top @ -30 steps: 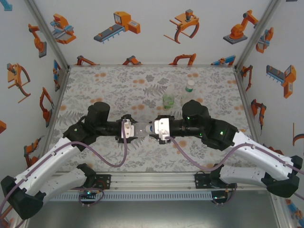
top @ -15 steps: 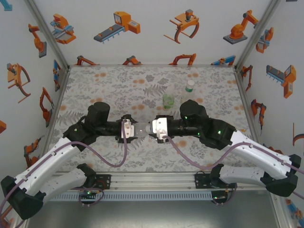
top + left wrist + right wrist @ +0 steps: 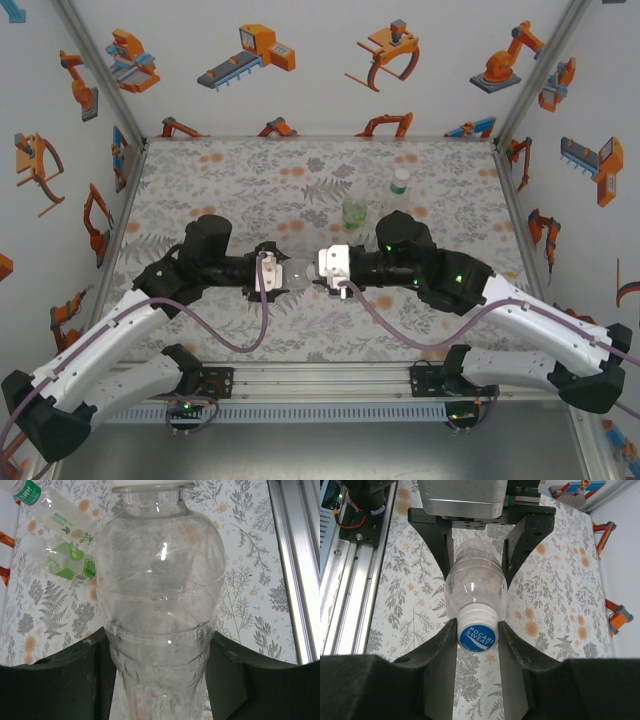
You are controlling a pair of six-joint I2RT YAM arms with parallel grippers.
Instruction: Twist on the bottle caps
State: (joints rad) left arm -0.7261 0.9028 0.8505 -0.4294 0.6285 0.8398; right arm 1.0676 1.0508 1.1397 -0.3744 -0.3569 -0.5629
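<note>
- The clear bottle (image 3: 298, 270) lies horizontal above the table (image 3: 230, 190), between the two arms. The left end effector (image 3: 283, 273) is clenched around its lower body.
- The right end effector (image 3: 320, 270) grasps the blue-topped cap (image 3: 478, 637), one finger on either side of its white skirt, at the bottle's mouth.
- The bottle looks empty, so it is probably very light. Its thin, glossy, ribbed wall would likely dent or spin under a hard squeeze.
- The ribbed waist where the left fingers (image 3: 60, 680) sit seems the stiffest place to hold it against the twist.
- The cap is small, round and rigid. Its skirt looks finely ridged, which should help grip, though smooth plastic may slip if the pinch is light.
- How far the cap is threaded on, I cannot tell.
- A green-labelled bottle (image 3: 354, 211) and a green-capped bottle (image 3: 397, 195) stand side by side further back on the leaf-printed mat.
</note>
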